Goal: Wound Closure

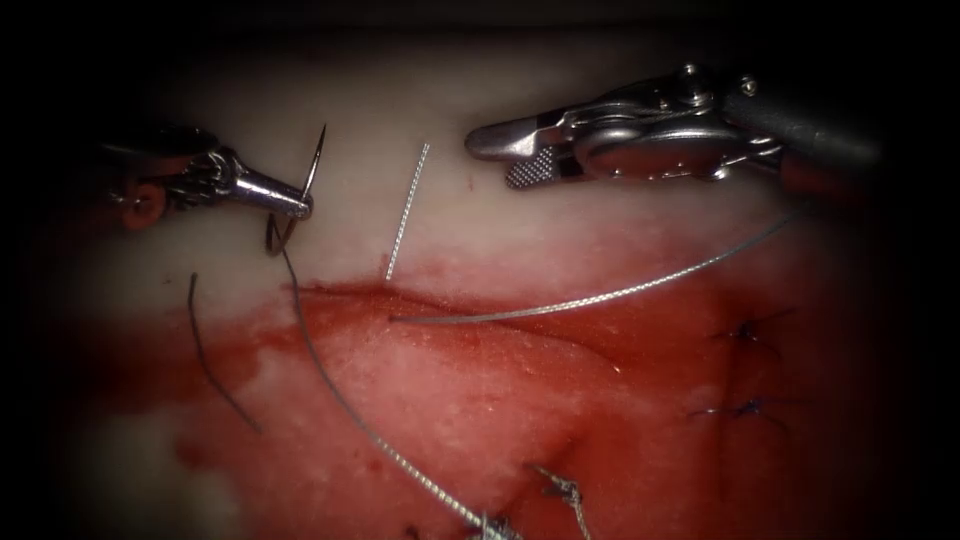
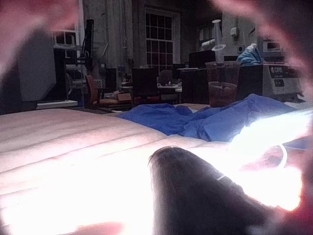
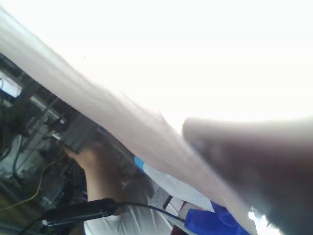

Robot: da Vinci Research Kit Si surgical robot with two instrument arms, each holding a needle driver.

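Observation:
My left tool (image 1: 300,205) is over pale tissue (image 1: 420,400) beyond the left end of the cut (image 1: 440,305), shut on the curved needle (image 1: 312,170) near mid-curve. The needle is clear of the tissue, with its tip pointing up. Thread (image 1: 340,395) trails from the needle's tail down across the red fluid to the front edge. At upper right my right tool (image 1: 505,160) is open, holding nothing. A second thread strand (image 1: 600,297) leaves the cut and passes under the right tool. A short thread end (image 1: 406,210) stands up from the cut's far edge.
A dark loose thread piece (image 1: 215,365) lies on the tissue at the left. Two tied stitches (image 1: 748,332) (image 1: 745,410) sit at the right. A knot with cut ends (image 1: 562,490) lies near the front. Red fluid (image 1: 560,400) covers the middle.

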